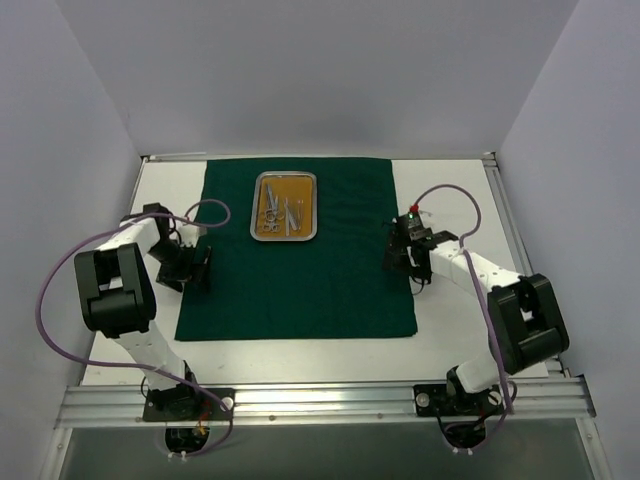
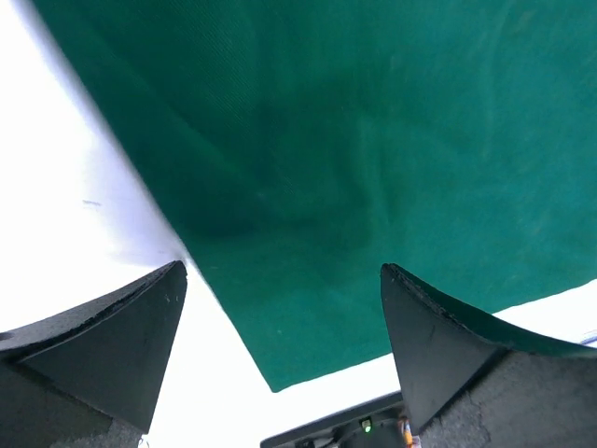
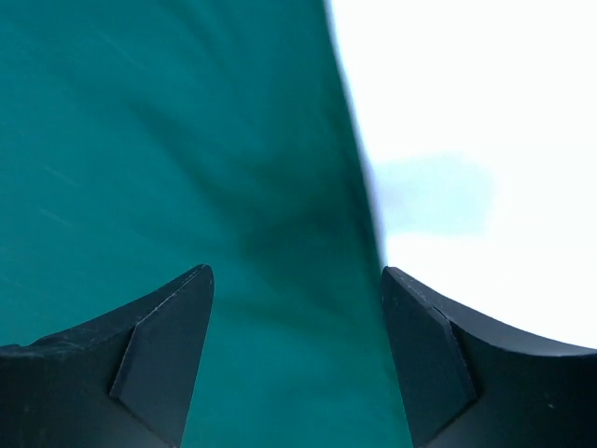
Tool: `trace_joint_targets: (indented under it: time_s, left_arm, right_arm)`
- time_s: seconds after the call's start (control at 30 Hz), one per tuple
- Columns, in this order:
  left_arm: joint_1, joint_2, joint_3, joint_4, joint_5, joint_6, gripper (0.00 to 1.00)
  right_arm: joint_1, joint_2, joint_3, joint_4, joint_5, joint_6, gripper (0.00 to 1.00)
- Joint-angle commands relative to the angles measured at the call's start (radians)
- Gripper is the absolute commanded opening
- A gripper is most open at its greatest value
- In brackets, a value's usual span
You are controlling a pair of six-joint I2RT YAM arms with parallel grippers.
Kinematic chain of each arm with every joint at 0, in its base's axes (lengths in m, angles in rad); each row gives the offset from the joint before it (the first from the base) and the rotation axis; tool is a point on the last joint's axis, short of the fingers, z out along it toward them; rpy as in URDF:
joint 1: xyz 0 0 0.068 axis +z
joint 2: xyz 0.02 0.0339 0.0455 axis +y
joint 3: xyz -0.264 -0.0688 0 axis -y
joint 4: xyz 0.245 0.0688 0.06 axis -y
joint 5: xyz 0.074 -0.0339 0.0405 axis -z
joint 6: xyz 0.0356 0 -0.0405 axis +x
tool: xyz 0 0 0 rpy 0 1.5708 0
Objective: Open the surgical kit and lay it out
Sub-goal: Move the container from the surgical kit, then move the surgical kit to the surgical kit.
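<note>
**Two grippers stand open over an unfolded surgical wrap**

Nearest the camera, at the left side of the table (image 1: 455, 190), the left gripper (image 2: 280, 280) hangs over the left border of the dark green cloth wrap (image 1: 300, 270). Its jaws are spread wide with nothing between them. One corner of the cloth shows below it in the wrist view. Across the table, the right gripper (image 3: 297, 280) sits over the wrap's right border, jaws likewise well apart and empty. In both wrist views the fabric's edge runs under the gap between the jaws. Whether any fingertip touches the cloth cannot be told.

Between the two grippers the wrap lies as a flat rectangle over the middle of the table, with no fold showing from above. Farther back, on the wrap's far half and a little left of centre, rests the steel tray (image 1: 257, 205). The silver instruments (image 1: 280, 212) lie clustered on its orange-brown floor, too small to tell apart.

By the look of it, the opening is done, with the wrap spread and the tray uncovered. The laying out seems not yet begun, since no instrument lies on the cloth outside the tray.
</note>
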Motion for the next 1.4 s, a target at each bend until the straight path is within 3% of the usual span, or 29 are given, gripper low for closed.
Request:
trace_joint_targets:
  time_s: [0.0, 0.2, 0.27, 0.3, 0.33, 0.37, 0.43, 0.5, 0.53, 0.6, 0.87, 1.3, 1.37]
  left_arm:
    - [-0.009, -0.020, -0.052, 0.019, -0.032, 0.062, 0.94]
    - [-0.013, 0.023, -0.090, 0.061, -0.079, 0.090, 0.94]
    - [-0.024, 0.037, -0.084, 0.070, -0.069, 0.093, 1.00]
    - [-0.030, 0.049, -0.084, 0.072, -0.052, 0.099, 0.92]
    - [-0.047, 0.057, -0.083, 0.072, -0.038, 0.105, 0.84]
    - [-0.058, 0.071, -0.086, 0.070, -0.030, 0.110, 0.67]
    - [-0.078, 0.086, -0.087, 0.064, -0.015, 0.125, 0.50]
    - [-0.096, 0.089, -0.093, 0.062, -0.003, 0.137, 0.12]
    - [-0.098, 0.086, -0.097, 0.064, 0.000, 0.142, 0.03]
    - [-0.095, 0.065, -0.101, 0.053, 0.019, 0.159, 0.02]
    - [-0.020, -0.087, -0.170, -0.039, 0.047, 0.262, 0.02]
    - [-0.015, -0.257, -0.245, -0.211, 0.022, 0.387, 0.02]
    - [-0.016, -0.270, -0.233, -0.244, 0.031, 0.400, 0.02]
  right_arm:
    - [-0.005, -0.112, -0.102, -0.075, 0.037, 0.049, 0.68]
    - [-0.005, -0.140, -0.262, 0.003, -0.034, 0.086, 0.67]
    - [-0.005, -0.114, -0.286, 0.036, -0.076, 0.094, 0.60]
    - [-0.005, -0.104, -0.303, 0.061, -0.089, 0.097, 0.56]
    - [-0.005, -0.100, -0.309, 0.070, -0.091, 0.103, 0.46]
    - [-0.005, -0.104, -0.317, 0.080, -0.124, 0.106, 0.40]
    - [-0.005, -0.139, -0.335, 0.080, -0.120, 0.120, 0.29]
    - [-0.005, -0.172, -0.348, 0.072, -0.107, 0.138, 0.19]
    - [-0.005, -0.199, -0.349, 0.072, -0.109, 0.143, 0.09]
    - [-0.005, -0.218, -0.352, 0.060, -0.109, 0.155, 0.00]
    - [-0.005, -0.354, -0.354, -0.081, -0.040, 0.198, 0.00]
    - [0.002, -0.669, -0.337, -0.362, 0.066, 0.312, 0.00]
    - [0.004, -0.686, -0.340, -0.385, 0.069, 0.326, 0.06]
